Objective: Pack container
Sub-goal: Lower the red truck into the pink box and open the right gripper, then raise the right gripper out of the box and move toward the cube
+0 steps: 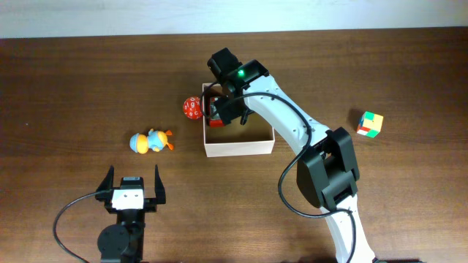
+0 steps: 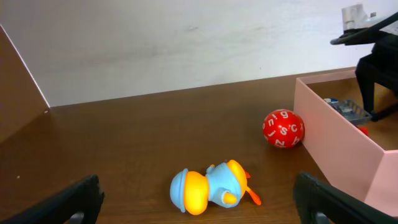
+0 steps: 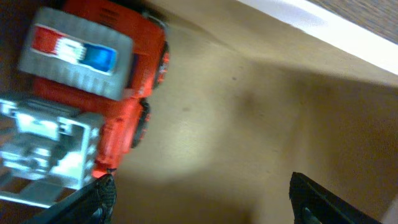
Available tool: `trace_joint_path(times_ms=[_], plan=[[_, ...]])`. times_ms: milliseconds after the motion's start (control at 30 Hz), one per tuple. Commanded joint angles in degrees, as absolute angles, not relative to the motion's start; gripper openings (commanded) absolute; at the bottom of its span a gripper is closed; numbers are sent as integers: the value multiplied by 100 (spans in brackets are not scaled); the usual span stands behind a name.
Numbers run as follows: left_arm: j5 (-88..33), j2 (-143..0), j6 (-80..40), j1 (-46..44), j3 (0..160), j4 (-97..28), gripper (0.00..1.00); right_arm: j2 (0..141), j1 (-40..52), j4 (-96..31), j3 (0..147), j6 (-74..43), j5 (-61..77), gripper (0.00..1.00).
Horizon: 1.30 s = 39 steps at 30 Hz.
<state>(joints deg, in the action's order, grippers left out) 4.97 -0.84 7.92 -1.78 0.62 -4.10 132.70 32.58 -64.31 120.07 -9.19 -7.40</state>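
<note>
The container (image 1: 241,147) is a square white-walled box with a tan inside, at the table's middle. A red toy truck (image 3: 106,81) with a grey top lies in its far left corner; it also shows in the overhead view (image 1: 214,111). My right gripper (image 3: 199,199) is open inside the container, just beside the truck, holding nothing. A red lettered ball (image 1: 191,108) rests against the container's left wall outside. A blue and orange duck toy (image 1: 151,142) lies left of the container. My left gripper (image 1: 133,188) is open and empty near the front edge, with the duck (image 2: 211,186) ahead of it.
A multicoloured cube (image 1: 370,123) sits at the right of the table. The container's pinkish wall (image 2: 342,140) and the ball (image 2: 283,128) stand at the right in the left wrist view. A pale wall runs behind the table's far edge.
</note>
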Motion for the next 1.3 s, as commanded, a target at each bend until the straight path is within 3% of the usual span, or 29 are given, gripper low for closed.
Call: trace_joint_path(times_ms=[0,1267], plan=[[543,-40,867,-154,54,-434,99,13157,3256,-6353,11979,-923,-325,83],[543,-40,867,-154,54,-434,99,13155,2735,-6425,11979,-947,-646,83]])
